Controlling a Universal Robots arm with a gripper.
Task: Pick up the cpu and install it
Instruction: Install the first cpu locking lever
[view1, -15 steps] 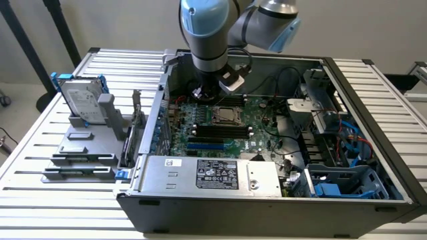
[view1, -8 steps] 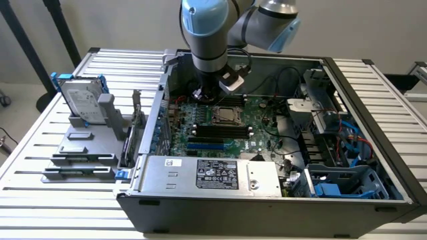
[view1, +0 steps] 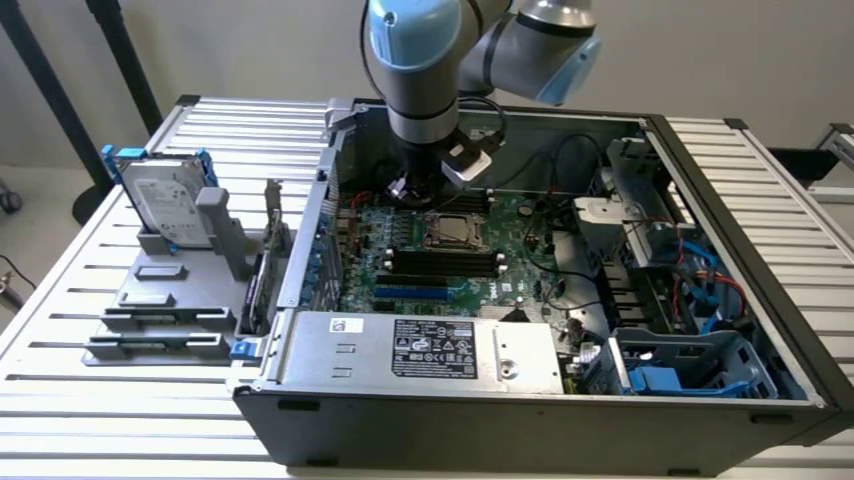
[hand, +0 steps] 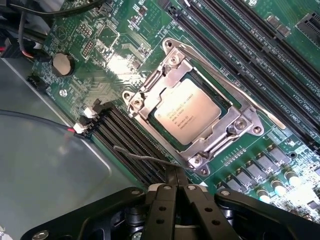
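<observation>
Cpu (hand: 186, 117) seated flat in its socket frame (hand: 227, 131) on the green motherboard (view1: 514, 225), inside the open computer case (view1: 747, 400) on the slatted desk (view1: 80, 300). Hand (hand: 175, 176) just above, beside the socket, fingers pressed together, holding nothing. Memory slots (view1: 438, 264) and power supply box (view1: 427, 350) nearby; hard drive (view1: 167, 205) outside in a stand.
</observation>
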